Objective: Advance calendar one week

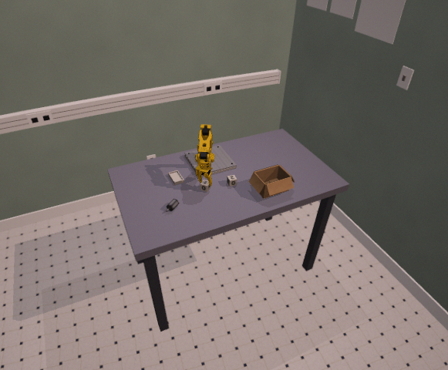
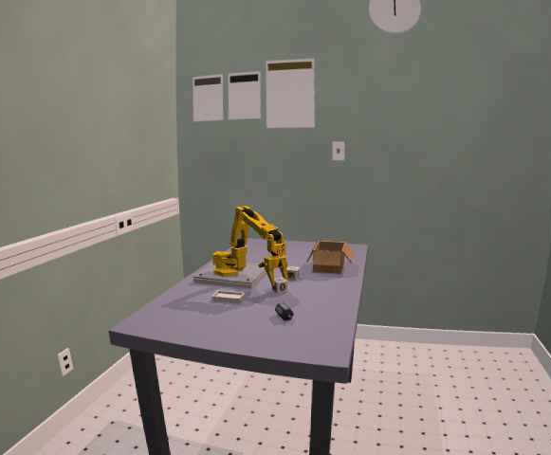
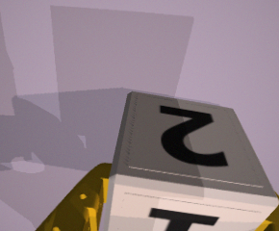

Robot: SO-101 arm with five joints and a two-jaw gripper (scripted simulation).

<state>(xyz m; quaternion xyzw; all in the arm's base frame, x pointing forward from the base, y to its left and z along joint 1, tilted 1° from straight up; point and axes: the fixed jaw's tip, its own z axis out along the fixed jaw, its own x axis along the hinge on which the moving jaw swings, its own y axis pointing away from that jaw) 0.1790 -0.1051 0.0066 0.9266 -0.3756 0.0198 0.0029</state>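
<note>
Top: gripper (image 1: 204, 183) clamped on digit cube (image 1: 204, 185); tray (image 1: 175, 176) just beside, toward camera-left; second cube (image 1: 231, 179) opposite side.

Exterior: held cube (image 2: 281, 285) low over purple table (image 2: 314, 318); green walls.

Wrist: cube (image 3: 188, 159) shows "2", filling the jaws.

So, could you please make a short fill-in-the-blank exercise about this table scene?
1. The end effector is shut on a ____ bearing digits.
2. In the wrist view, the held cube shows the digit ____ on its grey face.
3. The white tray holds ____ cubes.
4. The second cube stands between the arm and the cardboard ____.

Missing words: cube; 2; no; box
</note>
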